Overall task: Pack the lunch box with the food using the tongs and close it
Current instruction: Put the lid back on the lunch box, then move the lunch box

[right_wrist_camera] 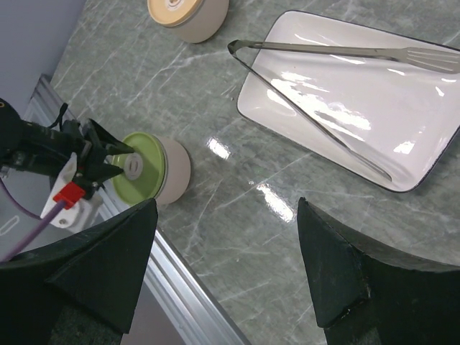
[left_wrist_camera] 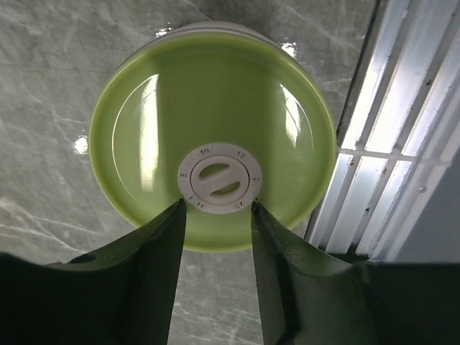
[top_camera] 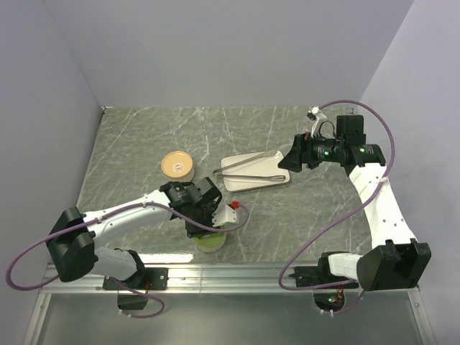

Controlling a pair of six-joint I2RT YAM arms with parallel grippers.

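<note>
The lunch box (top_camera: 208, 243) is a round beige tub with a green lid (left_wrist_camera: 215, 108), standing at the table's front edge. It is also in the right wrist view as the green-lidded tub (right_wrist_camera: 140, 165). My left gripper (top_camera: 198, 215) hangs over it, open. Its fingertips (left_wrist_camera: 217, 205) flank the lid's white centre knob (left_wrist_camera: 219, 180), holding nothing. The silver tongs (top_camera: 248, 175) lie in a V on a white rectangular plate (top_camera: 248, 185); the tongs (right_wrist_camera: 323, 49) lie untouched. My right gripper (top_camera: 287, 162) hovers wide open just right of the plate. No food is in view.
A second round tub with a tan lid (top_camera: 177, 165) stands left of the plate, seen again as the tan-lidded tub (right_wrist_camera: 188, 11). An aluminium rail (left_wrist_camera: 381, 144) runs along the table's near edge, close beside the green-lidded tub.
</note>
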